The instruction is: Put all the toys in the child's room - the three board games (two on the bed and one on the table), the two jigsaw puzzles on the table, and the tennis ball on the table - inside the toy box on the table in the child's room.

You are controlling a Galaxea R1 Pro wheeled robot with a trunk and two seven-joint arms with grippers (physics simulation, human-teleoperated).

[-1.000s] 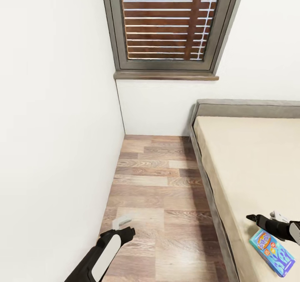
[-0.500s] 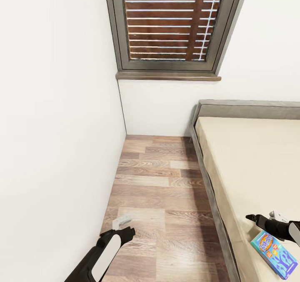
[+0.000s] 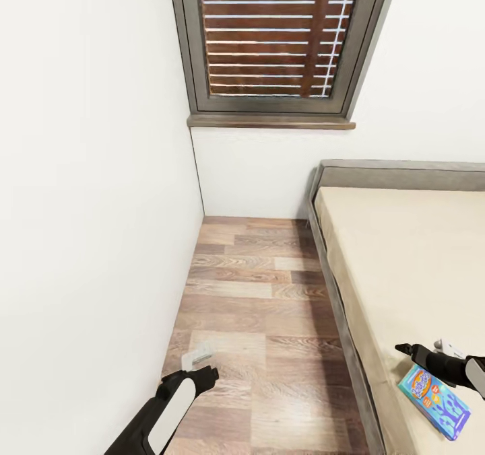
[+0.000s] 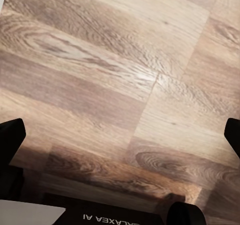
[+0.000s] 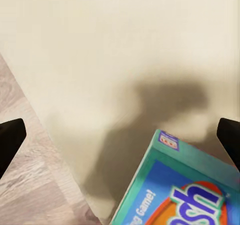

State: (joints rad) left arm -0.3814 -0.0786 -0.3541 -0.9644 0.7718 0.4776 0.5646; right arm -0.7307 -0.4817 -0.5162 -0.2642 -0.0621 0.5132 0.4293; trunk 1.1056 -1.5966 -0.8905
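A beige bed (image 3: 417, 260) stands beside wood floor (image 3: 263, 320), below a slatted window (image 3: 273, 34) in white walls (image 3: 87, 172).

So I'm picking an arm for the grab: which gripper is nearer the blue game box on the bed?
Right. The right gripper hovers open just above the blue box; the left gripper hangs over the floor, beside the bed.

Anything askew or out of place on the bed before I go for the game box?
Nothing looks damaged or spilled. The blue board game lies flat on the bed, turned at an angle to the mattress edge and close to it, just under the open right gripper. The left gripper hangs open over bare floor.
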